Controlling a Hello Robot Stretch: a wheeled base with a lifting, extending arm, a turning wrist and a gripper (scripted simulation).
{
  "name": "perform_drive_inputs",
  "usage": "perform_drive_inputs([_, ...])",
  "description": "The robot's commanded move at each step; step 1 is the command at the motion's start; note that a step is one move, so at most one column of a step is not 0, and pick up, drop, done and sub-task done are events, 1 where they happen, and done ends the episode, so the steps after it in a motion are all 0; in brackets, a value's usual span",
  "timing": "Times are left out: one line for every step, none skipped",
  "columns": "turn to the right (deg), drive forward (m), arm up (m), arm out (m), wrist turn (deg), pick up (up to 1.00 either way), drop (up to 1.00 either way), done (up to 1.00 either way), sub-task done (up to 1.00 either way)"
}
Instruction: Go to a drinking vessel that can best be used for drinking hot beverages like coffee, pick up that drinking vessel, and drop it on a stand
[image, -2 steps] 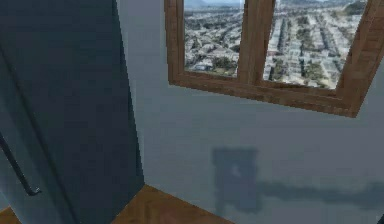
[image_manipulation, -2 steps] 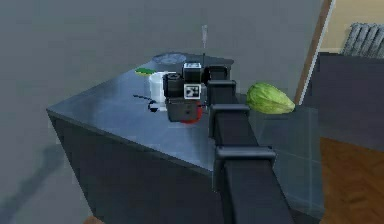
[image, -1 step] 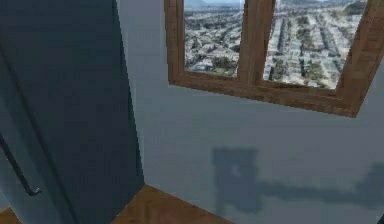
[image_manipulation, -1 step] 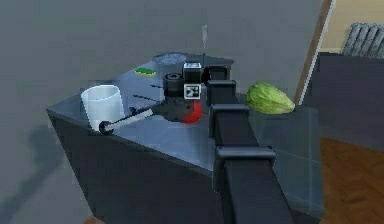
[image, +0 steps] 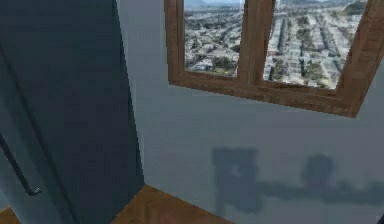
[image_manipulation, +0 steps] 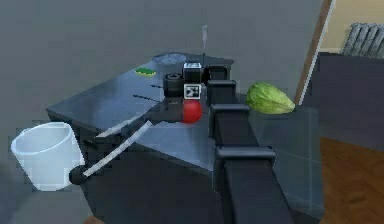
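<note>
claw (image_manipulation: 86, 160) holds white cylindrical mug (image_manipulation: 45, 155), hanging at its finger ends off dark desk's (image_manipulation: 105, 100) near-left corner | counts: one mug, one red ball (image_manipulation: 190, 113), one green rounded lump (image_manipulation: 270, 97) at desk's right edge

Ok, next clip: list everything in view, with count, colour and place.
cup: one, white, arm side view's lower left
counter: one, dark, arm side view's middle
red thing: one, red, left of the arm
green thing: one, green, right of the arm
window: one, wooden frame, forward view's upper right
tall unit: one, dark blue, forward view's left
arm: one, dark, arm side view's bottom edge
gripper: one, dark, near the cup; it holds the cup
</note>
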Motion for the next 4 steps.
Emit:
perform_drive_inputs([0.0, 0.0, 0.0, 0.0, -27.0, 0.0, 0.0, 0.0, 0.0])
perform_drive_inputs([0.0, 0.0, 0.0, -0.26, 0.0, 0.0, 0.0, 0.0, 0.0])
perform_drive_inputs([-45.0, 0.0, 0.0, 0.0, 0.0, 0.0, 0.0, 0.0, 0.0])
perform_drive_inputs([-45.0, 0.0, 0.0, 0.0, 0.0, 0.0, 0.0, 0.0, 0.0])
